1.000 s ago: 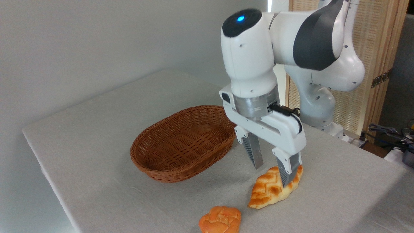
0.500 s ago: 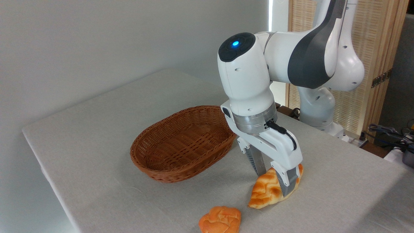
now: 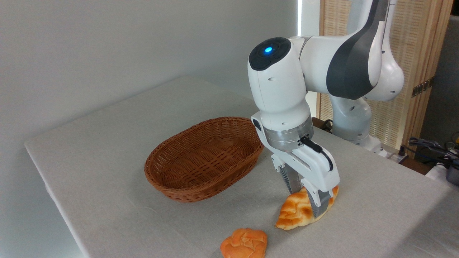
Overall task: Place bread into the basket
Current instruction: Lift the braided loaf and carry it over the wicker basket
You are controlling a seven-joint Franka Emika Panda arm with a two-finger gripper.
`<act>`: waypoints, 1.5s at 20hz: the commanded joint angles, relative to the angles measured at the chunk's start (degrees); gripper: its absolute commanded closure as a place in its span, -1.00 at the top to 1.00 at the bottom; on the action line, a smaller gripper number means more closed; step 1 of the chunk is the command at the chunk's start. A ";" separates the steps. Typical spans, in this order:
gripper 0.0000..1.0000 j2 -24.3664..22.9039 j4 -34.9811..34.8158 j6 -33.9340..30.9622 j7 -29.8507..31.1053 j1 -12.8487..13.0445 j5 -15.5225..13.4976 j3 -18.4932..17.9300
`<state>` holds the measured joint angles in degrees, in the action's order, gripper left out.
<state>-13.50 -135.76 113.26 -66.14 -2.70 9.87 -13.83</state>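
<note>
Bread (image 3: 296,212) now between end effector (image 3: 309,195) fingers

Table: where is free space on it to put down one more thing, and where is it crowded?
The table is bare left of and behind the basket, and along its right side. It is crowded at the front, where the gripper straddles the bread near the round bun.

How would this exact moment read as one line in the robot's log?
phase: grasping | claw: fingers astride braided loaf, closure unclear | loaf: on table | wicker basket: empty | round bun: untouched
</note>
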 commanded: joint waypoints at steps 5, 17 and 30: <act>-0.41 0.05 1.64 -0.06 -1.01 0.68 0.76 -0.24; -0.08 4.52 26.41 -18.78 12.57 1.21 -15.31 13.37; 1.00 14.37 27.39 -15.79 21.31 4.81 -16.03 23.15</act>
<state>-0.18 -109.47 97.63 -44.89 1.84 -5.22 9.62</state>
